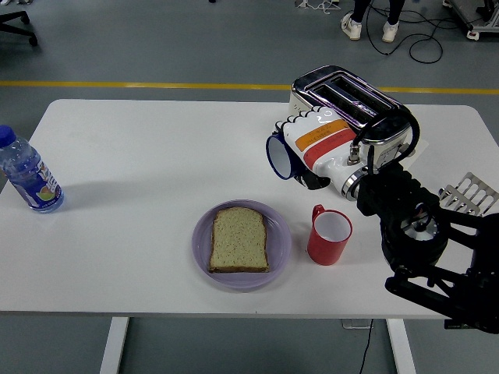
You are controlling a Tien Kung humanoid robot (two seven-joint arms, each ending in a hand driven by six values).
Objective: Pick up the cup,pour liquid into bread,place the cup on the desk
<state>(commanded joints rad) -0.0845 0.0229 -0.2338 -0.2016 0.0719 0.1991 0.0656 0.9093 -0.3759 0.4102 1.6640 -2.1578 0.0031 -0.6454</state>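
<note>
My right hand (pixel 300 152) is shut on a blue cup (pixel 277 157) with a white inside. The cup is tipped on its side, mouth facing left, held above the table to the upper right of the bread. A slice of bread (pixel 239 239) lies on a lilac plate (pixel 201 249) near the table's front middle. The cup's mouth is up and to the right of the plate, not over the bread. No liquid shows. My left arm is out of the picture.
A red cup (pixel 329 236) stands upright just right of the plate, below my forearm. A silver toaster (pixel 343 95) sits behind my hand. A water bottle (pixel 27 174) stands at the left edge. A person's legs show at the top.
</note>
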